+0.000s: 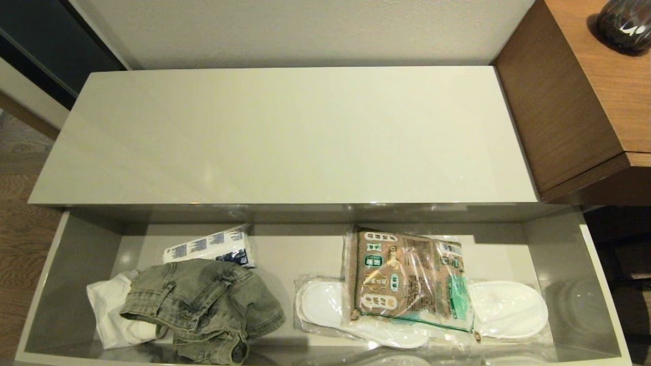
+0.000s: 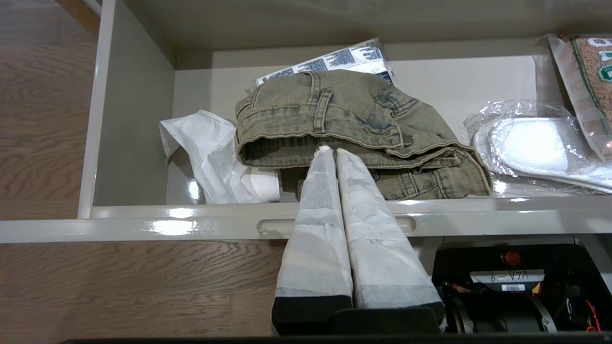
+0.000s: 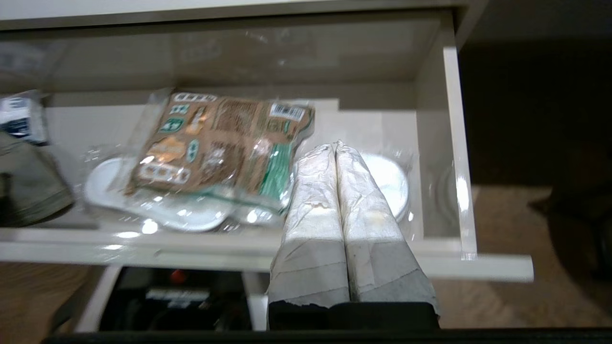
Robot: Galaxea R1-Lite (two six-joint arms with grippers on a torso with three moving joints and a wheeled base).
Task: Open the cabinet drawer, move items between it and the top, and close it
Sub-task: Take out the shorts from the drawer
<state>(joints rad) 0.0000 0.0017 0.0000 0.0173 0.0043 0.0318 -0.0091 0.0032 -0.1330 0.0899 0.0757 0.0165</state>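
Left end effector [image 2: 331, 150]: fingers pressed together, nothing between them, tips poised over the front rail of the cabinet drawer [image 1: 602, 284] and pointing at the denim garment [image 1: 203, 305], just short of its folded waistband; contact cannot be confirmed. Right end effector [image 3: 337, 144]: fingers likewise pressed together and empty, hanging over the right part of the drawer above the plastic-wrapped white slippers [image 1: 503, 309]. Neither arm shows in the head view.

Drawer: pulled fully out, interior exposed along the whole cabinet length. One slim handle notch [image 2: 270, 226] visible in the front rail behind the left fingers.

Contents, left half: denim garment crumpled, belt loops and seams upward, lying partly over a small white cloth [image 1: 107, 310] at its left. Behind it, toward the cabinet, a white packet with dark blue print [image 1: 211, 247], tilted, its front edge touching the denim.

Contents, right half: slippers in clear wrap lying flat; a brown and green printed bag [image 1: 404, 279] rests across their middle.

Cabinet top [image 1: 285, 134]: glossy cream panel. Brown wood-grain bench [image 1: 605, 66] at its right end carries a dark rounded object [image 1: 624, 23].
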